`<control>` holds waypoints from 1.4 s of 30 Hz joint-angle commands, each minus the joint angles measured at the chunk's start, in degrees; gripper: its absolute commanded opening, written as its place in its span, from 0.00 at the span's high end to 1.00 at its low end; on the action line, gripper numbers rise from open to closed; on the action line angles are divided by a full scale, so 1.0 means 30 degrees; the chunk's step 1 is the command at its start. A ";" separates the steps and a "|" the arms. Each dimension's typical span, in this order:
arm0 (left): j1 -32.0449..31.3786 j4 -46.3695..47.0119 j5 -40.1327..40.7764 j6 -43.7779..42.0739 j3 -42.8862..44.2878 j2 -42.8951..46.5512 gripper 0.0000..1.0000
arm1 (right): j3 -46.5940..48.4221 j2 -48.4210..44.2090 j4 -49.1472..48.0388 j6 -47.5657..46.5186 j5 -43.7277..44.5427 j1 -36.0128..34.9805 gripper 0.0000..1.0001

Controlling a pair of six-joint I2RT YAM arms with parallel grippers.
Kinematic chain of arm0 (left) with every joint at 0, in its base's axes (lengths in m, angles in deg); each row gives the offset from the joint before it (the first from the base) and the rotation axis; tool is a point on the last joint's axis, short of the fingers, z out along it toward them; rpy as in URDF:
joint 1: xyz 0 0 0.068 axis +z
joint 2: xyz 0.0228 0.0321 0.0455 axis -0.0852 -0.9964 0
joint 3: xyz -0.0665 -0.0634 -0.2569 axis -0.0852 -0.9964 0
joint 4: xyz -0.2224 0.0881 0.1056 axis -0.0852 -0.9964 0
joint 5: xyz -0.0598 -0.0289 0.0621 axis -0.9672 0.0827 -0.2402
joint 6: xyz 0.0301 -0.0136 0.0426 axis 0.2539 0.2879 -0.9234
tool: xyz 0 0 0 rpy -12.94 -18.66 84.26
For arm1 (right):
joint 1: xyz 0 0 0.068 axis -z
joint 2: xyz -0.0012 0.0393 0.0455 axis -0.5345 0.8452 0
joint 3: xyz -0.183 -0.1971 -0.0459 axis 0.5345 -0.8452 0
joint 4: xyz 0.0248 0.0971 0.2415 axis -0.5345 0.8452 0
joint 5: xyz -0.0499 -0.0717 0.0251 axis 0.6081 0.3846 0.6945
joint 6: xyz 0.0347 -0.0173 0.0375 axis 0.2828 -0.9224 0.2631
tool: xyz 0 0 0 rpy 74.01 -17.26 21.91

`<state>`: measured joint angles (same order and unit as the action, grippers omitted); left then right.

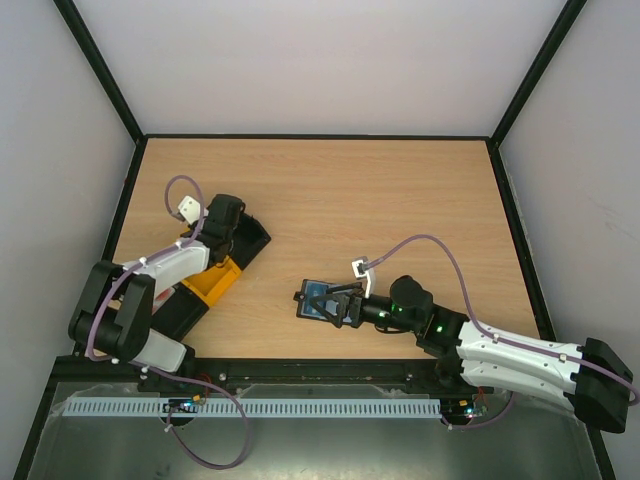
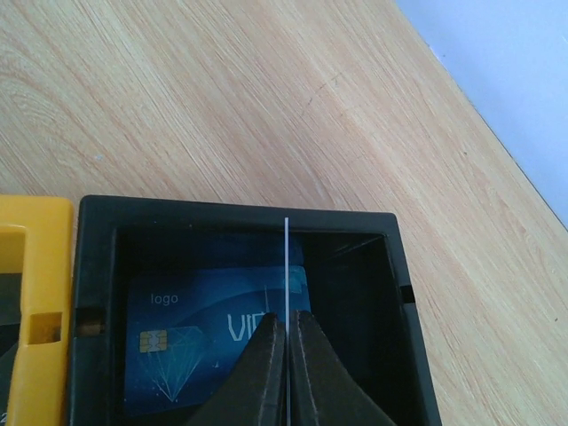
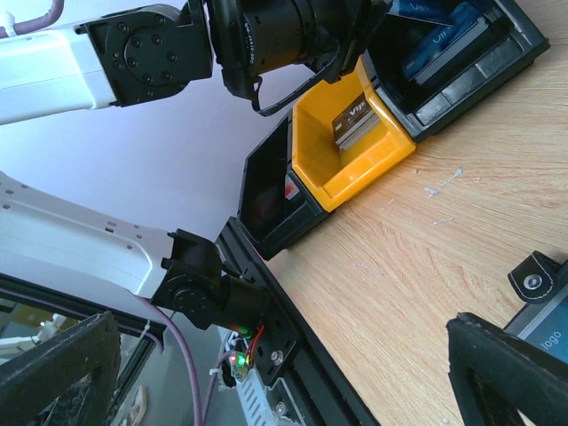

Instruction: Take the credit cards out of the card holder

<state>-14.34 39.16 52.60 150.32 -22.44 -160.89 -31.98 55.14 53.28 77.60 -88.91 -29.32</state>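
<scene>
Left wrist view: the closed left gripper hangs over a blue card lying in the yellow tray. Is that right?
Not quite: the left wrist view shows the blue card lying in the black tray, with the yellow tray beside it. The left gripper is closed above it, pinching a thin card edge-on.

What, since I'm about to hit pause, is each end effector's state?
Left end effector: closed on a credit card, seen edge-on.
Right end effector: open, holding nothing.
</scene>
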 commanded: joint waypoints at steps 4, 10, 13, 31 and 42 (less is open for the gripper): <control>-0.0053 0.0998 0.1366 -0.0591 0.0586 -0.0824 0.97 | 0.0548 0.0106 0.0186 -0.0469 0.0113 -0.0077 0.02; -0.0336 0.0915 0.2024 -0.0718 0.1048 -0.1398 0.97 | 0.0815 0.0091 0.0663 -0.0631 0.0253 -0.0082 0.02; -0.0540 0.0836 0.2324 -0.0792 0.1226 -0.1716 0.91 | 0.0746 0.0005 0.0788 -0.0609 0.0332 -0.0054 0.02; -0.0829 -0.0492 0.3541 -0.0525 0.1631 -0.2022 0.94 | 0.0589 -0.0315 0.1009 -0.0475 0.0548 -0.0058 0.02; -0.0836 -0.0534 0.3808 -0.0423 0.1832 -0.2444 0.93 | 0.0475 -0.0763 0.1188 -0.0436 0.0817 -0.0055 0.02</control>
<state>-16.70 38.44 61.56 148.66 -18.66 -167.21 -31.26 53.46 56.03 76.77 -87.60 -29.32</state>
